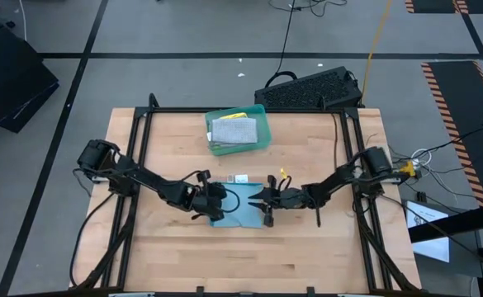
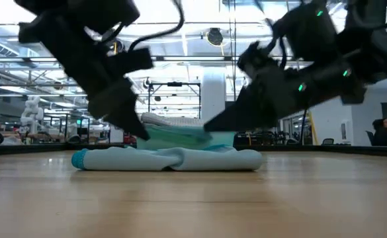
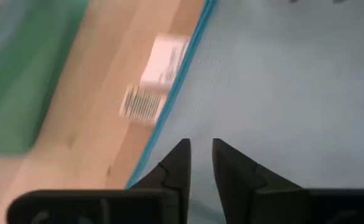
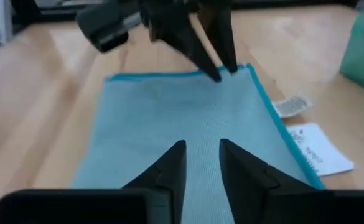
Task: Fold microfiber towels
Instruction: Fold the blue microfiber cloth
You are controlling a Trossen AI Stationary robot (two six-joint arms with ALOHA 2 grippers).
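A light blue towel point(image 1: 239, 208) lies flat on the wooden table at its middle, with white tags point(image 4: 318, 149) beside its far edge. From the left, my left gripper point(image 1: 218, 198) slants down over the towel's far-left corner point(image 4: 234, 78); its fingers point(image 3: 182, 158) stand a narrow gap apart. From the right, my right gripper point(image 1: 262, 200) reaches almost level over the towel's right part point(image 4: 200, 124), also with a narrow gap. Nothing shows between either pair of fingers. In the low view the towel point(image 2: 167, 158) shows as a low rumpled strip. My left gripper has its fingertips point(image 4: 218, 73) right at the towel's left edge near the far corner, coming slanting down from the table's left; whether they touch the cloth I cannot tell. My right gripper hovers low over the towel's right part; whether its fingertips point(image 4: 175, 155) touch it I cannot tell.
A teal tray point(image 1: 262, 124) stands at the far middle of the table, holding grey point(image 1: 234, 129), yellow and green cloths. A black case point(image 1: 311, 89) lies beyond the table's far edge, right of the middle. Bare wood lies toward the near edge point(image 1: 241, 264).
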